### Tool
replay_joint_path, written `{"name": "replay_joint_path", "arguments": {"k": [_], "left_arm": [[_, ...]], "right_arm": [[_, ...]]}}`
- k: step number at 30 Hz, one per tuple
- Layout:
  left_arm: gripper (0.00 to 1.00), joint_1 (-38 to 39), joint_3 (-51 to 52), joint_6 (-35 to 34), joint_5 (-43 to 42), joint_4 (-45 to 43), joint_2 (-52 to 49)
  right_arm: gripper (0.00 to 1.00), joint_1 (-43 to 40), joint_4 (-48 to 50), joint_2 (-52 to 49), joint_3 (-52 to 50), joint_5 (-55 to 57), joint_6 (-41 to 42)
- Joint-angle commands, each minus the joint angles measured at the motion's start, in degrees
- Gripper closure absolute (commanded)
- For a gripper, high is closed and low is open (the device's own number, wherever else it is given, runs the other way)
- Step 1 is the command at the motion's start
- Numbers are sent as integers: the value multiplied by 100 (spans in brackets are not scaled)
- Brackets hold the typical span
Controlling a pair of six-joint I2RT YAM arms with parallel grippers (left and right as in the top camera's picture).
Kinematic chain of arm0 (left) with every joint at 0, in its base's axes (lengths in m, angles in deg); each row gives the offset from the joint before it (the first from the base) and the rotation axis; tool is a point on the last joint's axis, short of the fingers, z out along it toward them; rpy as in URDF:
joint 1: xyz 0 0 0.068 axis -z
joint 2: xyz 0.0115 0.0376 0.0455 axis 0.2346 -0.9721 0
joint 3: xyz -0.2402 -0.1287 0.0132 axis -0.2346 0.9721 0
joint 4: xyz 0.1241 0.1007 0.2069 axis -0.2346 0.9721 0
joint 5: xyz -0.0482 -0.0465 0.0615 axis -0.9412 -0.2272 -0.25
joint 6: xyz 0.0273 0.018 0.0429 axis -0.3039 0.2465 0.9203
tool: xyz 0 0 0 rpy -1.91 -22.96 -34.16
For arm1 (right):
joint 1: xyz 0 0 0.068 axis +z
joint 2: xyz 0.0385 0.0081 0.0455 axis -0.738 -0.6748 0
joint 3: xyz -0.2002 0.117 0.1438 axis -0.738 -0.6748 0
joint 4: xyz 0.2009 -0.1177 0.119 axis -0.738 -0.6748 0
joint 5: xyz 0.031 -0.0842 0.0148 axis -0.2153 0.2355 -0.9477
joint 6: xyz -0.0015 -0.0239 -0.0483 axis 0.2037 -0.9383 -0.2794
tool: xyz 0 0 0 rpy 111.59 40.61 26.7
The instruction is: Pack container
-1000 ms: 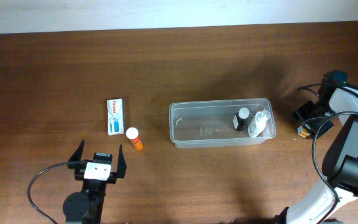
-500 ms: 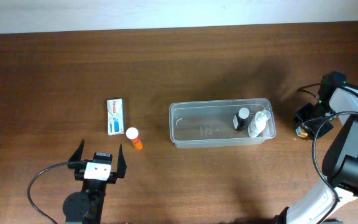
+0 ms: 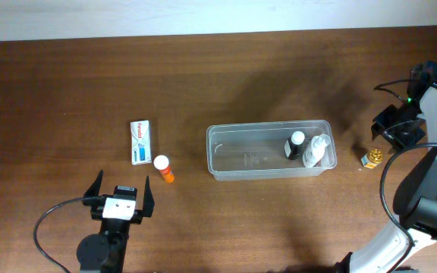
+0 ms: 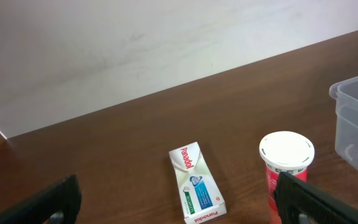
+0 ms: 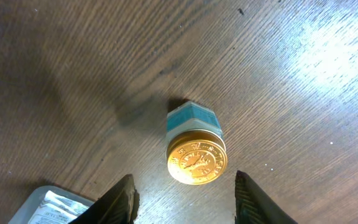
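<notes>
The clear plastic container (image 3: 212, 152) lies at the table's middle and holds a dark bottle with a white cap (image 3: 295, 144) and a white bottle (image 3: 317, 150). Its corner shows in the left wrist view (image 4: 356, 118) and the right wrist view (image 5: 48, 205). A small gold-lidded jar (image 3: 371, 158) stands to its right, upright below my open right gripper (image 5: 188, 205), which is above it and apart (image 3: 397, 127); the jar shows near the middle of the right wrist view (image 5: 196, 155). An orange bottle with a white cap (image 3: 164, 168) (image 4: 286, 168) stands left of the container. My left gripper (image 3: 119, 199) (image 4: 176, 208) is open and empty.
A white-and-blue Panadol box (image 3: 140, 141) (image 4: 196, 183) lies flat beside the orange bottle, just ahead of the left gripper. A pale wall runs along the table's far edge. The right arm's cables hang at the right edge.
My right gripper has moved up and to the right, away from the gold-lidded jar, which now stands uncovered on the table. The left arm has not moved.
</notes>
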Motion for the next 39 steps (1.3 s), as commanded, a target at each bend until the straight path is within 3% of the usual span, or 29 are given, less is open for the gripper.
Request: {"name": "replay_joint_path", "arguments": {"k": [1,10,32,39], "left_arm": [[1,-33,26,7,-66,-2,44],[1,-33,26,7,-66,-2,44],[1,-33,26,7,-66,-2,44],[1,-33,26,7,-66,-2,44]], "right_arm": [[56,-22,39,101,-186,74,-50],[55,-22,828,101,-1141,74,-72],[55,-11,1714,90,-1746,74,-221],[72,-11,1797,92,-1744,72,-221]]}}
